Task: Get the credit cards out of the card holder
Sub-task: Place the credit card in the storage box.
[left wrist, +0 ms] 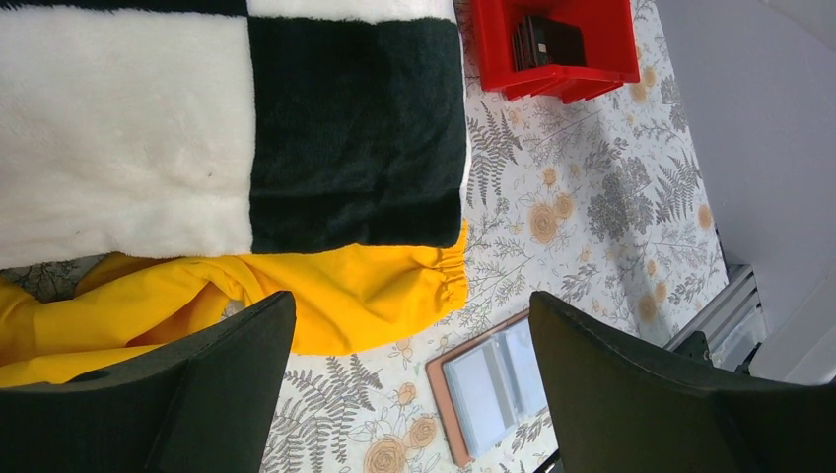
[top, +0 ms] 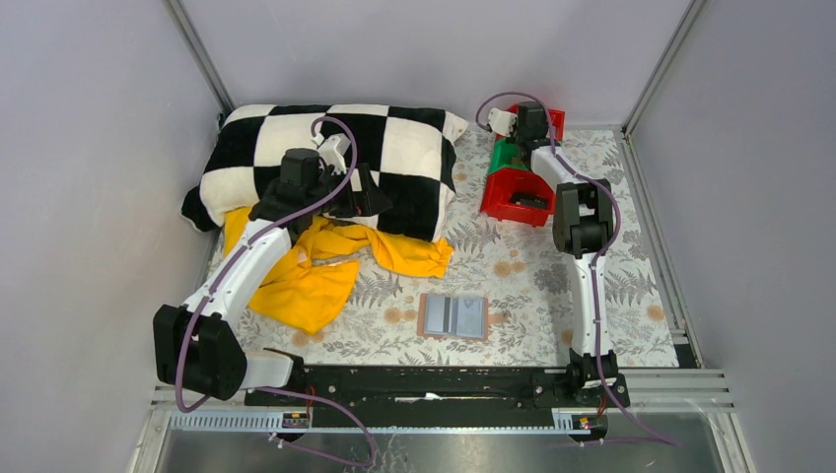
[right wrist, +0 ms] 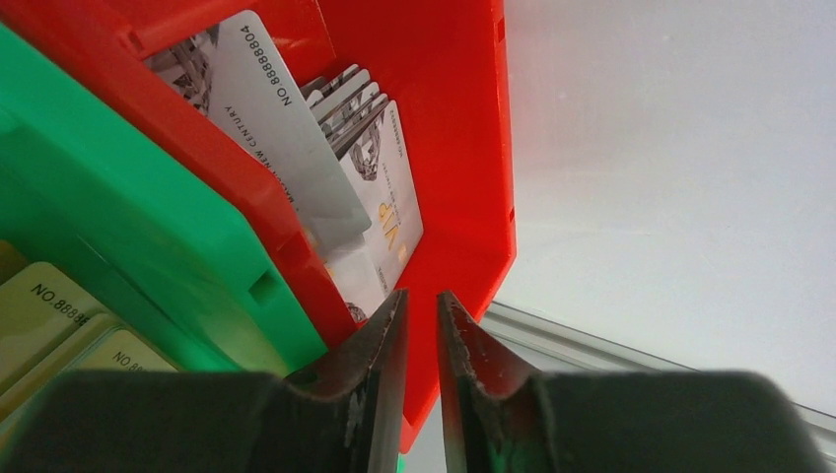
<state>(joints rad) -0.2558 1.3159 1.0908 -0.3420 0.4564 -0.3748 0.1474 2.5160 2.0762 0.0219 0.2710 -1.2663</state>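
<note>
The card holder [top: 453, 317] lies open and flat on the floral table top, tan edging around grey-blue panels; it also shows in the left wrist view [left wrist: 493, 384]. No dark card shows on its panels. Several dark credit cards [top: 532, 201] lie in the near red bin [top: 501, 202], which the left wrist view also shows [left wrist: 547, 41]. My left gripper [top: 370, 192] [left wrist: 409, 325] is wide open and empty, high over the checkered blanket's edge. My right gripper [top: 513, 120] [right wrist: 421, 296] hangs over the far red bin [right wrist: 463, 128], its jaws almost together with nothing between them.
A black-and-white checkered blanket [top: 335, 148] and a yellow cloth [top: 315, 266] fill the left back. A green bin [top: 505, 156] with yellowish cards sits between the two red bins. The far red bin holds white and silver cards [right wrist: 325, 168]. Walls enclose the table.
</note>
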